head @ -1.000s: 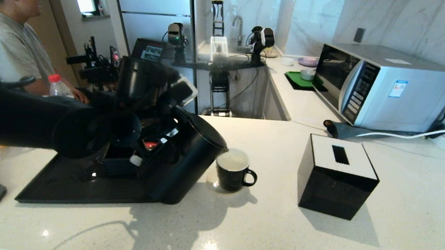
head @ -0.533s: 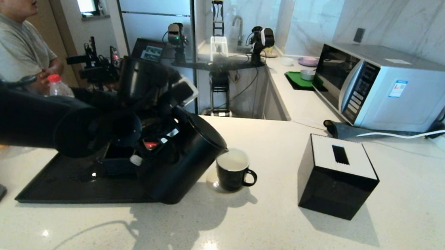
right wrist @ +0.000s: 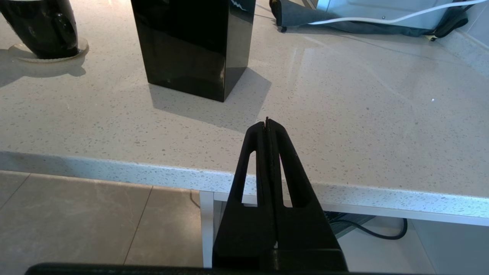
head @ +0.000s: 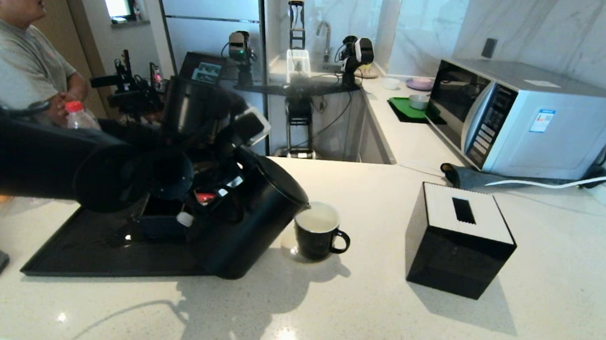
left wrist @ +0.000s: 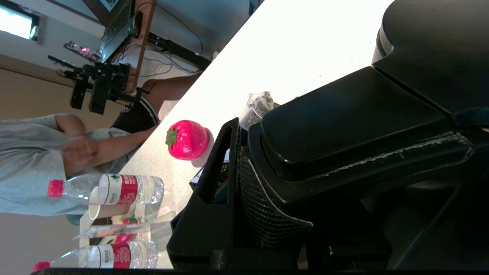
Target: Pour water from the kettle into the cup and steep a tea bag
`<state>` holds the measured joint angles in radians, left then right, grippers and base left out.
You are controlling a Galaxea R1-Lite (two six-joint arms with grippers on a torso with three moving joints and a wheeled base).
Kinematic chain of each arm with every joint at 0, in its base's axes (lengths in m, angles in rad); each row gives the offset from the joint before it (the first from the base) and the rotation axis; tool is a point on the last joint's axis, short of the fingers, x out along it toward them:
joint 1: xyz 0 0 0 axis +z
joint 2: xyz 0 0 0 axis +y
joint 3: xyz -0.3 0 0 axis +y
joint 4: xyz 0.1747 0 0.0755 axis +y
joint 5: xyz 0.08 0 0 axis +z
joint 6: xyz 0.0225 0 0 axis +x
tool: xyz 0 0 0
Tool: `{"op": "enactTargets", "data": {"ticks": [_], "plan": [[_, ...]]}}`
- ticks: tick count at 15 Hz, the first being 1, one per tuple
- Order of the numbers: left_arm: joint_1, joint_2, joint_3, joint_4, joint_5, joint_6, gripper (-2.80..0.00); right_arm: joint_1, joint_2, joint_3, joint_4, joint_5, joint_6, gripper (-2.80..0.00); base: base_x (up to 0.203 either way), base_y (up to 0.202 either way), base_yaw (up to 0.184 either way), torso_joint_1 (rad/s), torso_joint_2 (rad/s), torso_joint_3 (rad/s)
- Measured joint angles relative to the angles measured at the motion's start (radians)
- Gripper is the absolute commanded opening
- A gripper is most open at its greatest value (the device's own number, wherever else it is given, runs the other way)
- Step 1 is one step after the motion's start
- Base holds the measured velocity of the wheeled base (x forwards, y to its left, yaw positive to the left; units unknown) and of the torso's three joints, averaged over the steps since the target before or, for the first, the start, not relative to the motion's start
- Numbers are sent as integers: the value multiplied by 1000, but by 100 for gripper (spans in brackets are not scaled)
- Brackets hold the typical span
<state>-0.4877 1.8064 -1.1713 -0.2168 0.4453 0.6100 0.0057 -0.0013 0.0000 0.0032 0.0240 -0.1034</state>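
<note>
The matte black kettle [head: 247,225] is tilted to the right over the black tray's edge, with its spout [head: 305,205] at the rim of the cup [head: 318,235]. The glossy black cup stands on the counter and shows pale liquid in its white inside. My left gripper [left wrist: 244,152] is shut on the kettle's loop handle [left wrist: 344,122]; one meshed finger pad [left wrist: 229,172] presses its side. A greyish tea bag [left wrist: 258,105] lies on the counter beyond the handle; the arm hides it in the head view. My right gripper [right wrist: 267,124] is shut and empty, parked at the counter's front edge.
A black tray [head: 101,254] lies under the kettle. A black cube tissue box [head: 460,239] stands right of the cup, with a microwave [head: 523,117] behind it. A red strawberry [left wrist: 187,139] and water bottles [left wrist: 110,189] lie at the far left. A person [head: 9,60] sits at the back left.
The kettle stays tilted at the cup, sinking only a trace. The person at the back left has shifted his head and hand. The right arm has not moved.
</note>
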Motion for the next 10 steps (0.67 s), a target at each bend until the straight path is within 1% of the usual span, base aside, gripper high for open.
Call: {"op": "enactTargets", "data": {"ticks": [5, 10], "plan": [[0, 0, -2, -2, -1, 13, -280, 0, 0, 0, 0, 0, 0, -280, 0, 0, 0, 0, 0, 0], [-5, 2, -2, -14, -2, 1, -280, 0, 0, 0, 0, 0, 0, -280, 0, 0, 0, 0, 0, 0]]}}
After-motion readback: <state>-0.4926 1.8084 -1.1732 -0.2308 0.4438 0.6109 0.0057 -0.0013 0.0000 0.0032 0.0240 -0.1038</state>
